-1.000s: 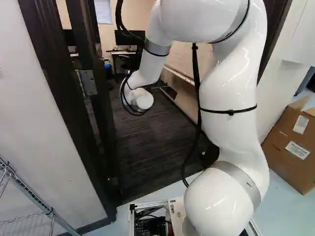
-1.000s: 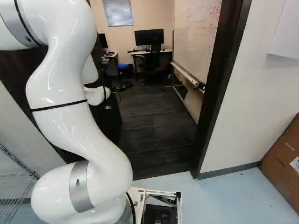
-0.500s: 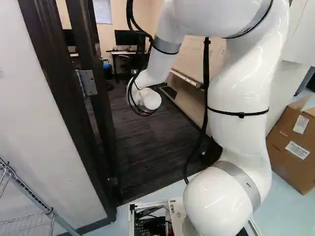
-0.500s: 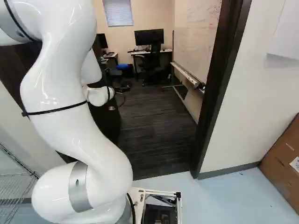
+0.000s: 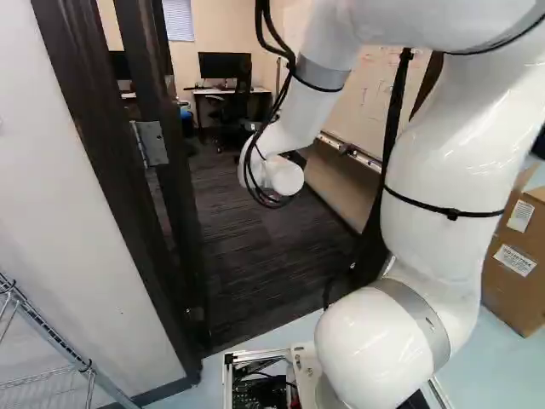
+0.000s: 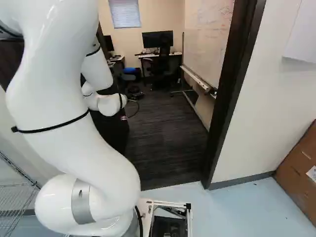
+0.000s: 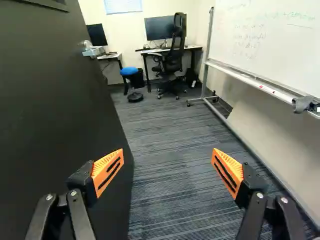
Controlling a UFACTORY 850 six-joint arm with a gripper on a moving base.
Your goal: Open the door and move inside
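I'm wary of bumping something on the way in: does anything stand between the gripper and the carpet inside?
Nothing visible stands between the gripper and the carpet ahead. The open door flanks that path on one side, the whiteboard on the other; a chair and a blue stool stand only farther in.

- A wire rack point(image 5: 61, 327) stands near me on the left.
- A cardboard box point(image 5: 502, 294) with white labels sits near, on the right.
- Along the right side runs a whiteboard point(image 7: 270, 40) with handwriting, a dark object point(image 7: 302, 104) on its ledge point(image 7: 265, 89).
- At the far end, a desk point(image 7: 195, 48) carries a black monitor point(image 7: 160, 28), and a dark office chair point(image 7: 173, 57) is just in front.
- Left of that, a blue-topped stool point(image 7: 129, 71) is near a smaller desk point(image 7: 109, 56).
- On the far wall hangs a window blind point(image 7: 123, 5).
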